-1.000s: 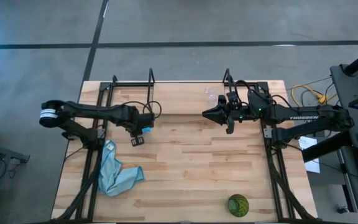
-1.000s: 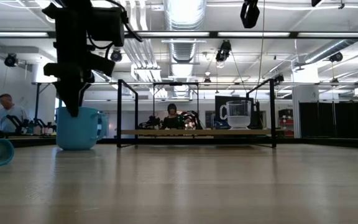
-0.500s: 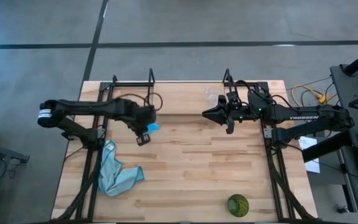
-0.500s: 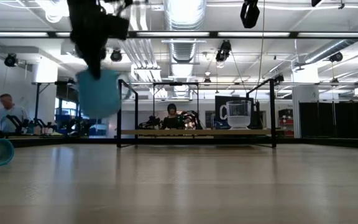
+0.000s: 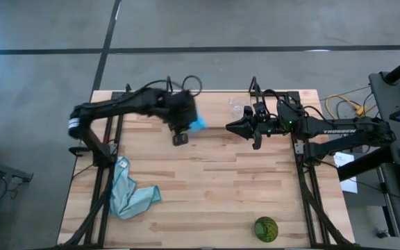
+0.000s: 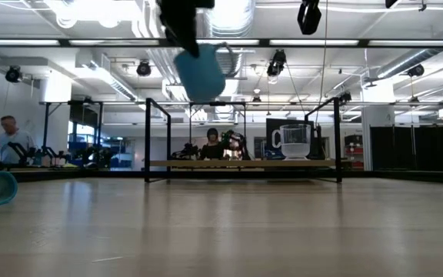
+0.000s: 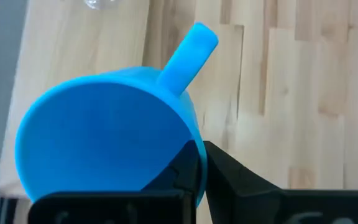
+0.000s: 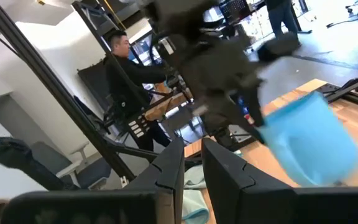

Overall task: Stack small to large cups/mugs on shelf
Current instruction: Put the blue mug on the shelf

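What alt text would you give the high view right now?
Seen from above, the left gripper carries the blue mug over the wooden table toward the shelf. The right gripper hovers near the clear cup. A green cup and light blue cloth lie nearer the front.

Three cups in all: one bright blue mug (image 5: 196,123) near the upper middle of the high view, one clear cup (image 6: 295,141) right of centre in the low view, and one dark green patterned cup (image 5: 266,228) at the lower right of the desk (image 5: 214,180). One light blue cloth (image 5: 129,191) lies lower left. One shelf (image 6: 241,163). Two arms, each with one claw.
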Controlling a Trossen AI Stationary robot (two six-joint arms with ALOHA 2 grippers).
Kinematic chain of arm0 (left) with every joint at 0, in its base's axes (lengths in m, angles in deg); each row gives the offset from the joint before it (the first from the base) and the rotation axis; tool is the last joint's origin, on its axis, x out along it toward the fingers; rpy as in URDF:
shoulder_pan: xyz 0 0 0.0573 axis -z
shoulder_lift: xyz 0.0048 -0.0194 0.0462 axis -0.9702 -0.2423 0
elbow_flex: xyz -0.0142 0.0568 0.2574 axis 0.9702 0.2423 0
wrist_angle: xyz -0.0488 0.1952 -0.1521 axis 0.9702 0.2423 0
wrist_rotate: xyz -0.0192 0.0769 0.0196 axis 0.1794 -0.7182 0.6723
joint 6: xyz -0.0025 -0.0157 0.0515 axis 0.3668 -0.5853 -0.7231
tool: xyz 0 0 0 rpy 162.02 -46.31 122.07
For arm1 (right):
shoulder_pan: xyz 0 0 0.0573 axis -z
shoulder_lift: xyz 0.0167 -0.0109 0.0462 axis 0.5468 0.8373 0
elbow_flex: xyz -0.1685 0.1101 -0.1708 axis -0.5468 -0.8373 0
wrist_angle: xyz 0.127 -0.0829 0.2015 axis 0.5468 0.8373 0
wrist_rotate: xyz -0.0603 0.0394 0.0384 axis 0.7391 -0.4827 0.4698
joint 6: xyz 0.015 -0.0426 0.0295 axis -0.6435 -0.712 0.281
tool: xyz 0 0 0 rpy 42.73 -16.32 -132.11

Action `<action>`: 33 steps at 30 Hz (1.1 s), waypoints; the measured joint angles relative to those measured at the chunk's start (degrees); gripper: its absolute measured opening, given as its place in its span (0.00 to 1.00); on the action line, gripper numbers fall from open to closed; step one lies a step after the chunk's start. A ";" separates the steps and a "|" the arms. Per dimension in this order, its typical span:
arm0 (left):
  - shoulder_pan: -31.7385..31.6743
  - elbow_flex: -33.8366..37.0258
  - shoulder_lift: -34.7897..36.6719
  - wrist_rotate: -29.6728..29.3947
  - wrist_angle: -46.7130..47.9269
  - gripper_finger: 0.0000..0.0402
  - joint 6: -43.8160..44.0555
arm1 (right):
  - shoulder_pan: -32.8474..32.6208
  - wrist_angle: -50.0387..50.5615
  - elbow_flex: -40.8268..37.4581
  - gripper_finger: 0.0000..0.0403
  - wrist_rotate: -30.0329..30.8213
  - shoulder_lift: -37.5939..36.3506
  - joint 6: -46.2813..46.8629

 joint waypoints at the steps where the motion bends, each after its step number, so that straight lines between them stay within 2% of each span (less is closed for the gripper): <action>1: -1.20 -1.56 -1.81 1.02 -0.03 0.00 -0.49 | 0.00 -0.02 0.00 0.13 0.02 0.00 0.15; 9: -10.85 -10.54 -12.48 6.34 -0.19 0.00 -4.27 | 0.00 -0.20 0.00 0.13 0.02 0.00 2.32; 13: -13.73 -11.88 -16.93 13.32 -0.17 0.00 -5.77 | 0.00 -2.35 -0.02 0.13 0.02 0.02 2.28; 20: -15.02 -14.66 -22.13 12.09 -1.79 0.00 -6.17 | 0.00 -6.37 -0.02 0.13 0.04 0.00 0.57; 33: -15.49 -15.43 -24.68 12.19 -6.17 0.00 -8.70 | 0.00 -6.08 -0.02 0.13 0.04 0.00 0.30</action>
